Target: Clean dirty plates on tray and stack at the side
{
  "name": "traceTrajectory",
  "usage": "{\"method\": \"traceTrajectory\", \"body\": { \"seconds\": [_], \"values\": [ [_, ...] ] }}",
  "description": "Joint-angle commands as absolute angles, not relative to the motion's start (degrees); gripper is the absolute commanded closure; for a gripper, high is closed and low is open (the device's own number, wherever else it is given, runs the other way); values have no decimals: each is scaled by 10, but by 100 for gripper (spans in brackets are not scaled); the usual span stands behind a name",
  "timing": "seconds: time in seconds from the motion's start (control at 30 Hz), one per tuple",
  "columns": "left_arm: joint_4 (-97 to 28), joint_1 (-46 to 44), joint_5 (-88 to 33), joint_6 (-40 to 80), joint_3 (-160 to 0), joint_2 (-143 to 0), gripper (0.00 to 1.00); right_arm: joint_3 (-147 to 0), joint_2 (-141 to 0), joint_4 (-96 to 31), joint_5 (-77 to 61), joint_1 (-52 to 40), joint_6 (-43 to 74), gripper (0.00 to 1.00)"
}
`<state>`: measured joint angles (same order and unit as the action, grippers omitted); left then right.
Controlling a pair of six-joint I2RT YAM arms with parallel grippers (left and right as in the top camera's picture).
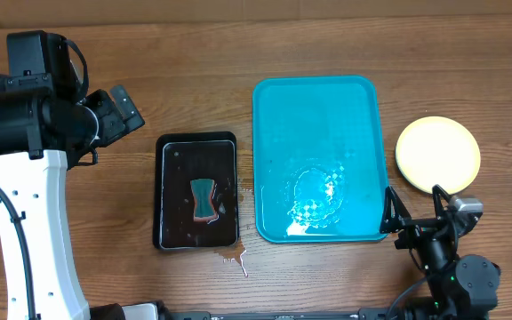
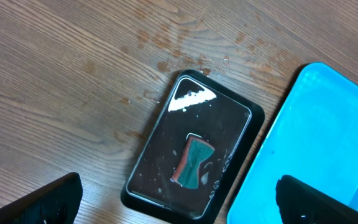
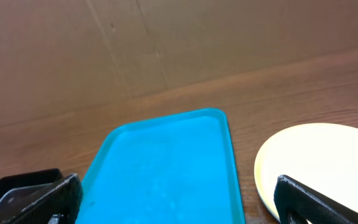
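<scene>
One pale-yellow plate point(image 1: 437, 154) shows, on counter point(image 1: 194, 53) just ahead-right of right hand point(image 1: 413, 203) (spread, empty), off tray point(image 1: 318, 107). Left hand point(image 2: 179, 196) spread too. Round wet patch point(image 1: 314, 194) on tray, ahead-left of right hand: verify puddle vs plate before retracting.

The turquoise tray point(image 1: 309, 116) sits mid-table with a wet patch inside; a pale yellow plate point(image 1: 437, 153) lies off its right edge, a black tray point(image 1: 174, 160) holding a sponge point(image 1: 204, 199) off its left
</scene>
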<state>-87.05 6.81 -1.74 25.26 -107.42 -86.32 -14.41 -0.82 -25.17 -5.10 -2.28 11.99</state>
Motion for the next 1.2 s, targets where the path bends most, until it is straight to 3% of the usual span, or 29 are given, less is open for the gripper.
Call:
{"method": "traceTrajectory", "body": {
  "seconds": [0.0, 0.23, 1.17],
  "values": [
    [-870, 71, -19, 242, -1081, -866, 0, -107, -2, -209, -50, -21, 119, 0],
    [-870, 71, -19, 242, -1081, -866, 0, -1, -1, -33, -48, -22, 119, 0],
    [-869, 85, -19, 242, -1081, -867, 0, -5, -2, -44, -39, -28, 119, 0]
  ]
}}
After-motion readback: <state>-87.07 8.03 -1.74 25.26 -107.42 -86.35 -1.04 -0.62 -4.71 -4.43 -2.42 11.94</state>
